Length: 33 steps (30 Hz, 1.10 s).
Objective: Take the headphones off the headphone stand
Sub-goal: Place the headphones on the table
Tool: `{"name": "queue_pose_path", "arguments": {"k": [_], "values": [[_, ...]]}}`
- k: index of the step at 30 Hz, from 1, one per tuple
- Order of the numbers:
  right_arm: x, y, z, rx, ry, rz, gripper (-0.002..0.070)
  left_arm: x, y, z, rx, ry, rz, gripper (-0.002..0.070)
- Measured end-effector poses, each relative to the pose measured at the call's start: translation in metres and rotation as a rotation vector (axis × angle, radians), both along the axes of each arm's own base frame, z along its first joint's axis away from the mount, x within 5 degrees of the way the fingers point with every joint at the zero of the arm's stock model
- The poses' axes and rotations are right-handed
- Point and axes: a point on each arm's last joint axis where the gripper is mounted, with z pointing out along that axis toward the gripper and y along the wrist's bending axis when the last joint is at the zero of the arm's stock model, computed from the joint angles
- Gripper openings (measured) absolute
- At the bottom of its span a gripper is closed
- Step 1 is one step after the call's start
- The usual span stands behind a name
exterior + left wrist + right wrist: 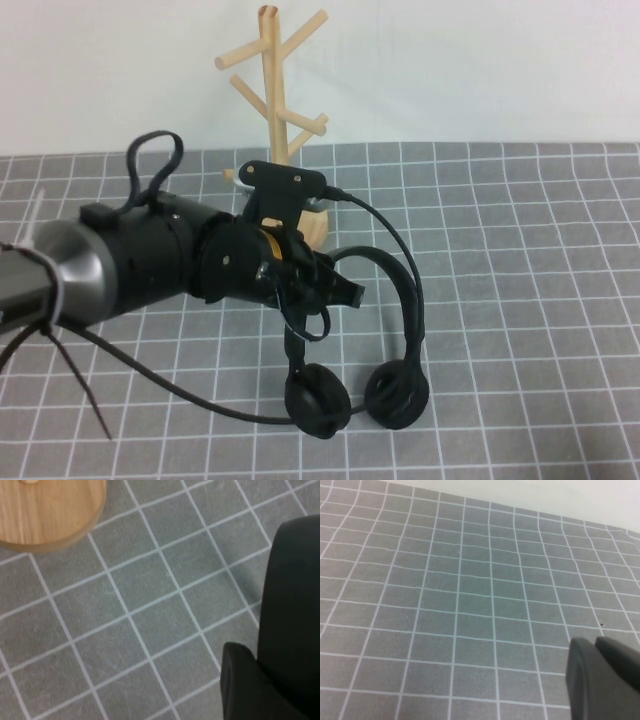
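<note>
**Headphones off the stand, hanging from the left gripper**

Already the headphones point(372, 330) are clear of the stand point(277, 110): no peg carries them, and the stand's pole and round base sit behind the left gripper point(318, 285), on its far side. The gripper's fingers are partly closed, and they appear to pinch the thin headband near one end of its arch. The grip point itself is hidden behind the wrist, so this is a judgement from how the band hangs. From the fingers the arch runs out to the right and curves down, so the headphones' long axis is close to vertical, with both ear cups hanging below the fingers and low over the grey checked mat point(520, 300). Whether the cups touch the mat cannot be told.

The left arm is the one at the work. The right gripper point(605, 677) shows only in its own wrist view, as a dark edge over bare mat, well away from stand and headphones; its fingers are shut on nothing.

The removal looks done; what seems left is to lower the cups and release. The main risk is the band slipping out of the narrow pinch.

No brand, label or writing can be read anywhere.
</note>
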Motion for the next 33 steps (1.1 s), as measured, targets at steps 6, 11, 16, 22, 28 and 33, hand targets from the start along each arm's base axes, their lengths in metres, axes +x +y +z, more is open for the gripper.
{"name": "queue_pose_path", "arguments": {"k": [6, 11, 16, 22, 28, 33], "values": [[0.000, 0.000, 0.000, 0.000, 0.000, 0.000, -0.0009, 0.006, 0.001, -0.009, 0.012, -0.001, 0.003, 0.0181], [0.000, 0.000, 0.000, 0.000, 0.000, 0.000, -0.0009, 0.008, 0.004, -0.012, 0.033, -0.007, -0.003, 0.0225], [0.000, 0.000, 0.000, 0.000, 0.000, 0.000, -0.0009, 0.008, 0.004, -0.012, 0.048, -0.013, -0.016, 0.0394], [0.000, 0.000, 0.000, 0.000, 0.000, 0.000, -0.0009, 0.007, 0.005, -0.005, 0.043, -0.032, -0.019, 0.0435], [0.000, 0.000, 0.000, 0.000, 0.000, 0.000, -0.0009, 0.001, 0.011, 0.021, 0.026, -0.093, -0.031, 0.0438], [0.000, 0.000, 0.000, 0.000, 0.000, 0.000, -0.0009, -0.006, 0.016, 0.030, 0.056, -0.074, -0.039, 0.0438]]}}
